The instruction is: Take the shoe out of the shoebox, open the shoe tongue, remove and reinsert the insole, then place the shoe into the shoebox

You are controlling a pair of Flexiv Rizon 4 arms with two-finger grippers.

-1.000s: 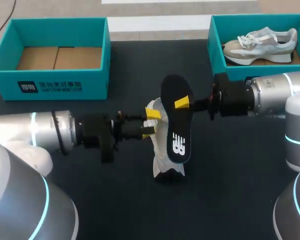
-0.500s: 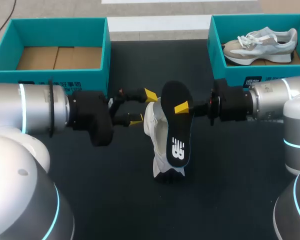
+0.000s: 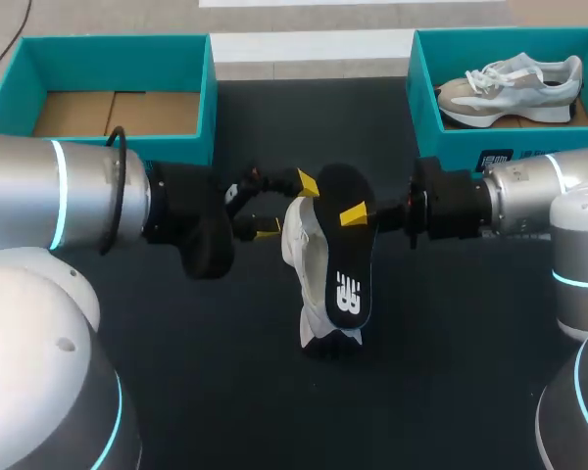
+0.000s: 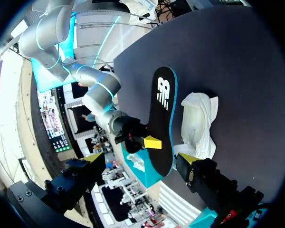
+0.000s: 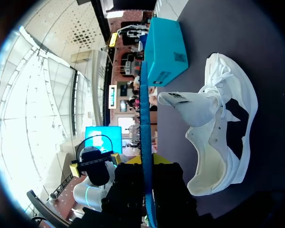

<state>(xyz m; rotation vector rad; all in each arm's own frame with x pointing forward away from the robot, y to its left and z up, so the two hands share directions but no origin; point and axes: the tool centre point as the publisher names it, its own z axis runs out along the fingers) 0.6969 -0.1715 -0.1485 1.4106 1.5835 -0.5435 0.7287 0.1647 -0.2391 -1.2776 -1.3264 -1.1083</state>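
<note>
The left fingers [image 3: 307,182] have let go of the shoe [image 3: 309,250]. A second ago they sat close together at its collar; now they are spread wide with nothing in them, lifted and turned, one tip just beside the far end of the insole [image 3: 348,264] and the other near the shoe's side. The left arm has risen a little. The right fingers [image 3: 354,212] are still clamped on the insole near its far end, and both have sunk a little. The shoe has kept its place, resting on its sole in the middle of the desk [image 3: 451,372] between the two arms, its tongue pulled open. The black insole is held roughly flat above it, out of the shoe; whether the two touch cannot be told

The left box holds only its brown cardboard floor [image 3: 113,113]. The right box [image 3: 415,78] holds a second shoe [image 3: 514,88], grey and white, lying on its sole with the laces up
</note>
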